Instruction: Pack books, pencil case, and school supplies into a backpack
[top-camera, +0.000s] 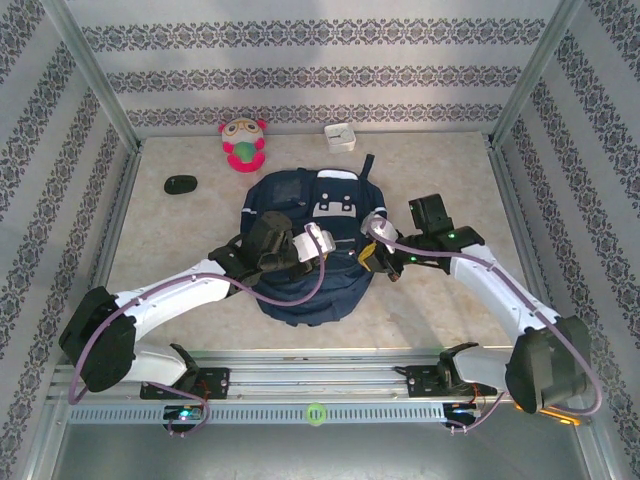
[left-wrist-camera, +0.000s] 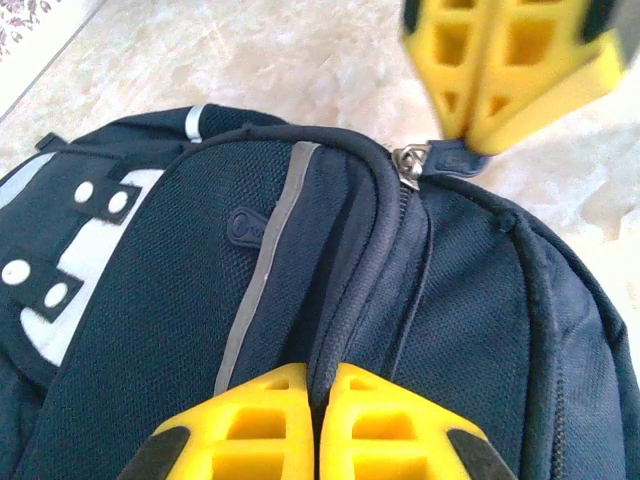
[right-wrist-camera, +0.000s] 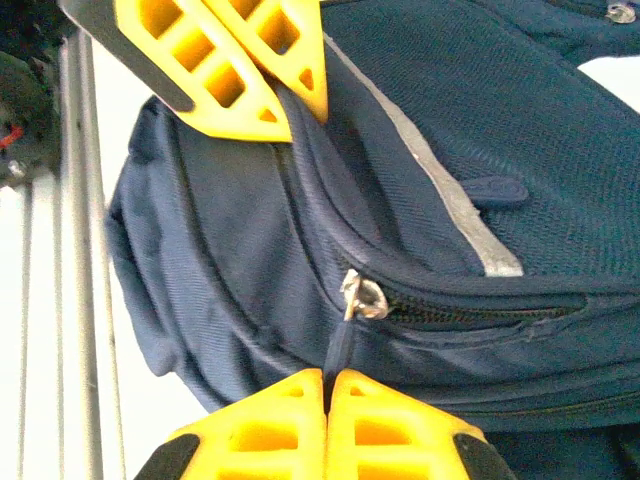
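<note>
Backpack (top-camera: 300, 295) lies at the middle of the table (top-camera: 180, 240), both claws on it. Left gripper (left-wrist-camera: 322, 375) is clamped on a raised seam (left-wrist-camera: 350, 250); right gripper (right-wrist-camera: 327, 378) pinches the zipper pull (right-wrist-camera: 340, 345) at its right edge.

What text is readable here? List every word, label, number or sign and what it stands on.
No text can be read.
On the backpack, the white-grey patch: black tabs with white dots, no lettering.
The small oval emblem on its mesh: blurred, unreadable.
The white box: too small to tell.
</note>
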